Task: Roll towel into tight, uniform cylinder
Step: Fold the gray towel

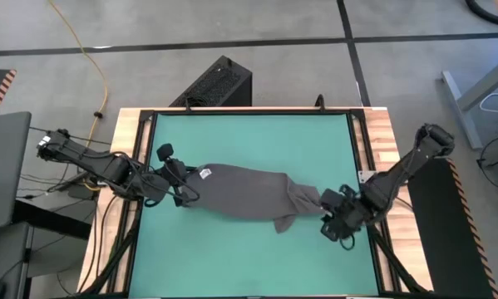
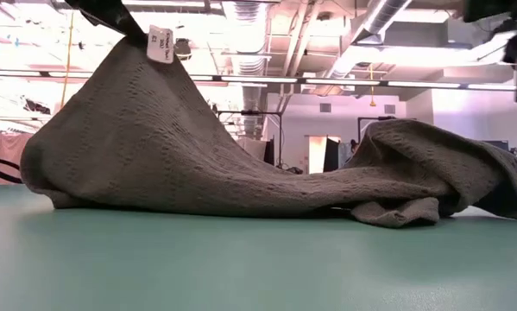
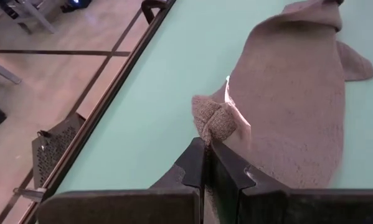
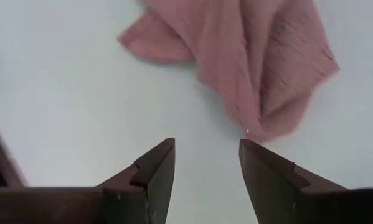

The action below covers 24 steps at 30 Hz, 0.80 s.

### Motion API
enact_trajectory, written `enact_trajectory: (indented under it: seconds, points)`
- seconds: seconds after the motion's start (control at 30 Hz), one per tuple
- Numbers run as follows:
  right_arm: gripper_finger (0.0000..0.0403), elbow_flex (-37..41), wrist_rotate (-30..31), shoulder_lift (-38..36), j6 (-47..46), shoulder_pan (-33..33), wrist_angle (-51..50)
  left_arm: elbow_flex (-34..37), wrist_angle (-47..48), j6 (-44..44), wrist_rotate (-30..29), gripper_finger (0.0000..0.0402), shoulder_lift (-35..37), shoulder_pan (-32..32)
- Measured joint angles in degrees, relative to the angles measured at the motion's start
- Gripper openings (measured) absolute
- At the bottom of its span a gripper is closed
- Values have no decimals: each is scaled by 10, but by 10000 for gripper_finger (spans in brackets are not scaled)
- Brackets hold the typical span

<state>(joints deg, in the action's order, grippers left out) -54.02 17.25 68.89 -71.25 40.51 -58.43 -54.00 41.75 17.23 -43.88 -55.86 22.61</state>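
The dark grey towel [image 1: 249, 191] lies bunched lengthwise across the middle of the green table. Its left end, with the small white tag [image 2: 160, 45], is raised, and its right end [image 4: 254, 56] lies crumpled on the table. My left gripper [image 3: 206, 146] is shut on the raised left end. My right gripper [image 4: 208, 149] is open and empty just off the towel's right end, toward the table's right edge, with bare table between its fingers. It also shows in the high view [image 1: 330, 218]. My left gripper pinches a bunched corner [image 3: 218, 121] of the towel's left end, next to the white tag, between its two fingers. The fingers come from the table's left, slanting down. That end is lifted off the table. The cloth slopes down from it like a tent [image 2: 111, 130], and the rest lies on the table.
A wooden table frame with black rails [image 1: 140, 166] borders the green mat. Bare mat lies on the near side [image 1: 249, 257] and the far side [image 1: 257, 141] of the towel. A black box [image 1: 219, 83] stands on the floor beyond the far edge.
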Motion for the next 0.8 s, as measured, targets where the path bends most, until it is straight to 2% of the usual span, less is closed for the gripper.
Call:
enact_trajectory:
  seconds: [0.17,0.43,0.63,0.8]
  points:
    - [194,21,52,61,-51,53,-13,0,-14,-4,0,2,0,0]
    - [195,23,97,186,-159,82,-49,0,-16,-6,16,2,0,0]
    - [223,23,84,251,-189,81,-58,0,-18,-11,16,2,0,0]
    - [256,25,85,260,-190,77,-37,0,-18,-11,17,2,0,0]
